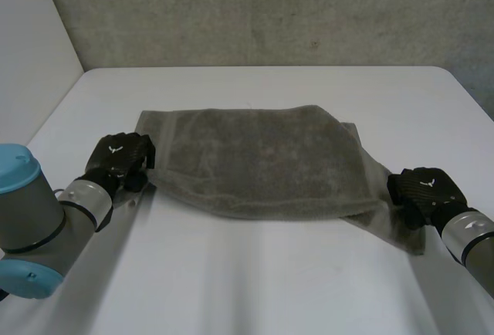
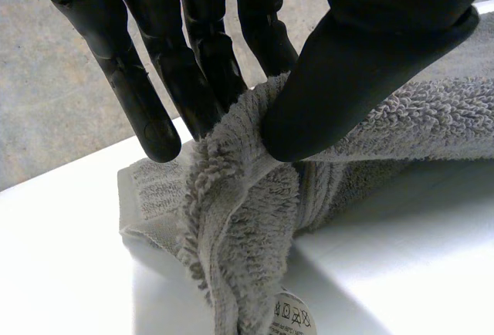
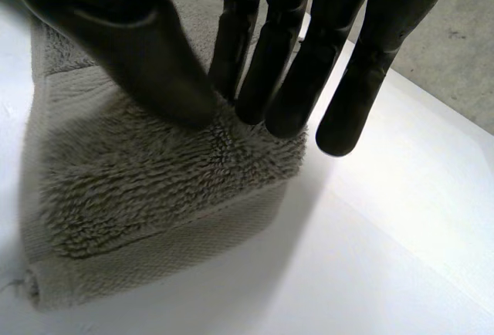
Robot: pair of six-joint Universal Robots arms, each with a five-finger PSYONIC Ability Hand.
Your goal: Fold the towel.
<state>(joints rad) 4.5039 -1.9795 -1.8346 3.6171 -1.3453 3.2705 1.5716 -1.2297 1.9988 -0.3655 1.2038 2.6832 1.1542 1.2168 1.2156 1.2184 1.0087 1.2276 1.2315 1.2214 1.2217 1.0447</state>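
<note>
Head view first: the grey towel (image 1: 255, 165) is lying spread across the middle of the white table (image 1: 255, 281), and it's looking doubled over, with a lower layer peeking out at its far left corner and along its right end. A grey wall (image 1: 270, 11) is standing behind the towel.

At the towel's left end, the left hand (image 1: 116, 161) is gripping the cloth. Left wrist view is showing this up close: the thumb (image 2: 347, 65) is pressing a bunched fold of the towel's edge against the fingers (image 2: 193, 80), so that hand is clamped on the cloth. A small white care label (image 2: 292, 316) is hanging from the towel just below the pinch, and the rest of the towel is trailing away from the thumb along the table.

At the towel's right end, the right hand (image 1: 423, 190) is sitting on the corner. Right wrist view is showing its thumb (image 3: 131, 49) and fingertips (image 3: 293, 88) coming together on the fluffy top layer, pinching it near the towel's edge, while the flat woven band of the towel is lying on the table under the palm.
</note>
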